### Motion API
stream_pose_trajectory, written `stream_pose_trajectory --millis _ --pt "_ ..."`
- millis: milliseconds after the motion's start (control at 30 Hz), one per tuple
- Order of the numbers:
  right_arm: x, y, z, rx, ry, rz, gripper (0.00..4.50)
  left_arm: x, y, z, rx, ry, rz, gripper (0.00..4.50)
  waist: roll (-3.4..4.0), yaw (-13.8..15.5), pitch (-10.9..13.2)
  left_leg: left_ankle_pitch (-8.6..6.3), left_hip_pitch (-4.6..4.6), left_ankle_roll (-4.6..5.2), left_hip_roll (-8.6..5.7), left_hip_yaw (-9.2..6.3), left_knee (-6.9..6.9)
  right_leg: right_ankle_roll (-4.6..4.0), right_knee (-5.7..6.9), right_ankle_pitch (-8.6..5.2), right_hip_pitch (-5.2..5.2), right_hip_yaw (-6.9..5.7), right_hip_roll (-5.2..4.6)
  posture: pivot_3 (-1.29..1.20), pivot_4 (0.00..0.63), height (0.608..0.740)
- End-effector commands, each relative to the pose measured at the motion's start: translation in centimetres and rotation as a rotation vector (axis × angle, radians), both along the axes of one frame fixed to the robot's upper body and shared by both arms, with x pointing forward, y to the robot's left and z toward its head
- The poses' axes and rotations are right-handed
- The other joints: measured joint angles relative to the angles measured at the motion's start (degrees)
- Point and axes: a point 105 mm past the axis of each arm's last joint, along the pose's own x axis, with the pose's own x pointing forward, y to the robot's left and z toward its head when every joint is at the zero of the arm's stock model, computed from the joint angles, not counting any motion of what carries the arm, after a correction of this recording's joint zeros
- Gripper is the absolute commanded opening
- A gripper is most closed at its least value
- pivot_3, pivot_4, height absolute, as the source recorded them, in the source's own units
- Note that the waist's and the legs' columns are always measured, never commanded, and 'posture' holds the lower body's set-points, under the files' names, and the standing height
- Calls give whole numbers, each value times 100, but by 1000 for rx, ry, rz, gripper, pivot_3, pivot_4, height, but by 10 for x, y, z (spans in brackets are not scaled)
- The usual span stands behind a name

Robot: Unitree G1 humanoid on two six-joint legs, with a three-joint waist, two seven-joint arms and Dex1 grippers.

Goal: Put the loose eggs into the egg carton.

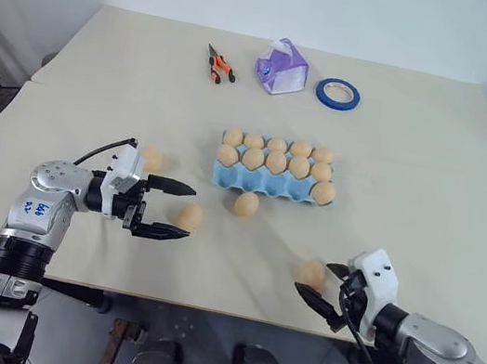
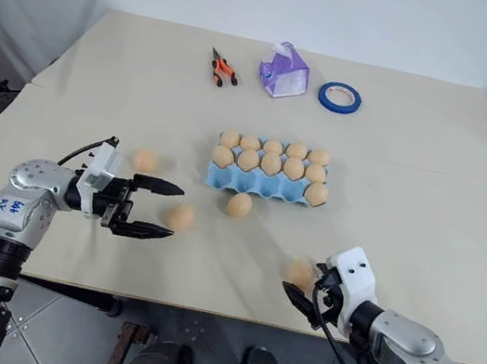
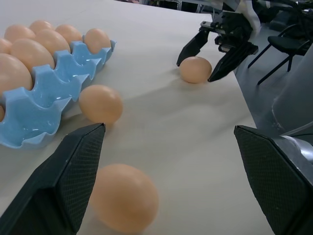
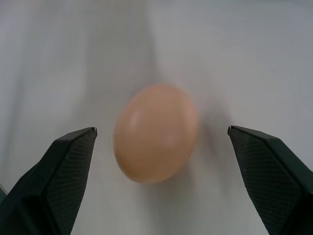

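Both grippers stand wide apart to straddle loose eggs: the right gripper (image 1: 324, 282) at lower right frames one egg (image 1: 311, 272), the left gripper (image 1: 180, 211) at lower left another egg (image 1: 189, 215), below the egg carton (image 1: 267, 184).

Both arms are silver-grey metal with white wrist housings and black cables looping off them. The left gripper (image 1: 178, 211) and right gripper (image 1: 319, 280) carry black textured fingers — blue handwriting marks the left forearm.

Pliers (image 1: 219, 65), tissue pack (image 1: 281, 67), tape (image 1: 338, 92) (far edge)
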Motion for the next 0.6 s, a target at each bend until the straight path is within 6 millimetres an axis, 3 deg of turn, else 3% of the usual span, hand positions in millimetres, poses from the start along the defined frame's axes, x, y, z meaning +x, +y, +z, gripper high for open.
stream_pose_trajectory --millis 33,267,433,600 --pt "10 3 9 16 -82 0 4124 -1 2 5 -6 -38 13 4500 0 6 0 0 1 0 0 0 0 0 0 0 0 0 0 0 150 740" --pt "10 2 20 29 -118 16 1986 -3 5 5 -23 -41 47 4500 0 10 0 -1 -2 -1 0 -2 -4 0 -2 0 -1 -3 0 0 150 740" --pt "21 2 43 48 -193 10 1810 -1 7 6 -44 -49 82 4500 0 -23 0 -1 0 -1 1 -2 -1 0 1 0 0 -2 0 0 150 740" --pt "56 11 76 104 -276 -46 1778 2 8 9 -60 -71 120 4500 0 -42 0 2 4 -2 1 -3 0 -2 12 1 -3 -1 0 0 150 740"
